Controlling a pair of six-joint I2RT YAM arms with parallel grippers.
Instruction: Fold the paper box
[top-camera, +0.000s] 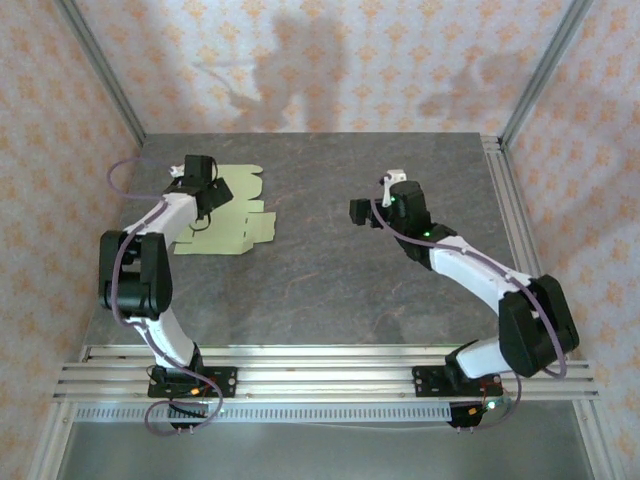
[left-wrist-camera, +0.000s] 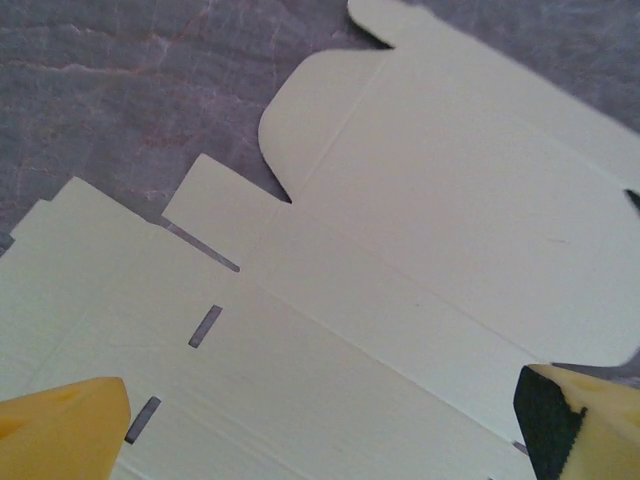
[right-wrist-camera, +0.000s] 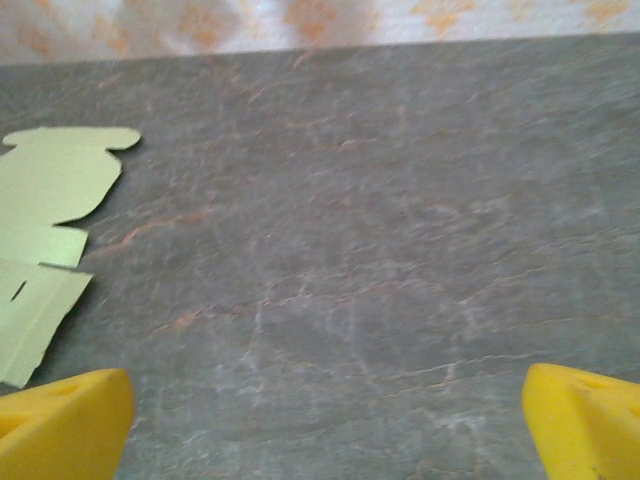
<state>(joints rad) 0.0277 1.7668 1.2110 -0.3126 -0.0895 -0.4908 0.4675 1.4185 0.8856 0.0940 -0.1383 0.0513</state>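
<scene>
The unfolded die-cut paper box (top-camera: 238, 228) lies flat at upper left of the top view, directly under the left gripper (left-wrist-camera: 320, 428), jaws spread wide. The right gripper (right-wrist-camera: 320, 425), also spread, hovers over bare tabletop (right-wrist-camera: 360, 200), well apart from the sheet.

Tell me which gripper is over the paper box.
The left gripper: it hangs open right above the flat, unfolded paper box. The right gripper, also open, is over bare table, the sheet off to its left.

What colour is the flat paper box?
Pale light green. The paper box shows best in the left wrist view.
</scene>
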